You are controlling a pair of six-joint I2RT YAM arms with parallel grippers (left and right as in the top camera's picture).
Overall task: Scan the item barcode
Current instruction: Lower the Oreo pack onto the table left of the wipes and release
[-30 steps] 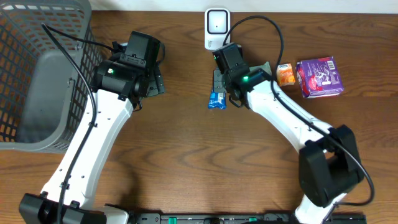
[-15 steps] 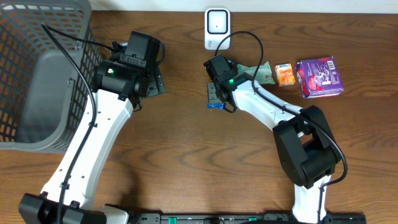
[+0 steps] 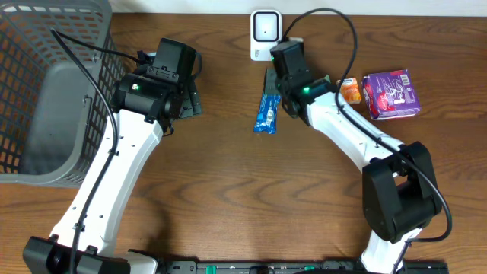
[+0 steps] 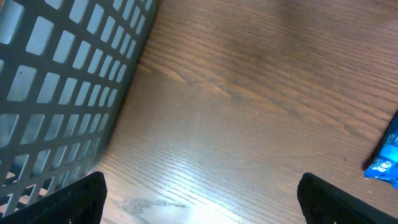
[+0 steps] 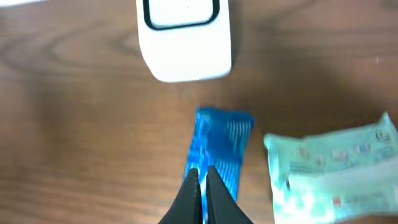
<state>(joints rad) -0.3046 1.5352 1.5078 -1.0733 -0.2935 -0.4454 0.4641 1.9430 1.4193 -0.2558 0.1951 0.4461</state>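
Note:
The item is a blue snack packet [image 3: 266,113], seen long and flat in the overhead view just below the white scanner [image 3: 264,30]. My right gripper [image 3: 275,92] is shut above the packet's upper end. In the right wrist view the black fingertips [image 5: 194,186] are closed together above the blue packet [image 5: 219,142], which points toward the scanner [image 5: 185,38] just ahead. My left gripper [image 3: 188,100] hovers to the left, open, with its fingers [image 4: 69,202] wide apart over bare wood. The blue packet's corner [image 4: 385,160] shows at the right edge of the left wrist view.
A grey mesh basket [image 3: 53,91] fills the far left, and its wall [image 4: 56,93] runs close to the left gripper. A pale green packet [image 5: 336,168] lies right of the blue one. An orange packet [image 3: 349,91] and a purple box [image 3: 390,93] sit at the back right.
The right arm has swung back up toward the scanner and covers less of the blue packet, which now shows its full length instead of a short end. The left arm has not moved.

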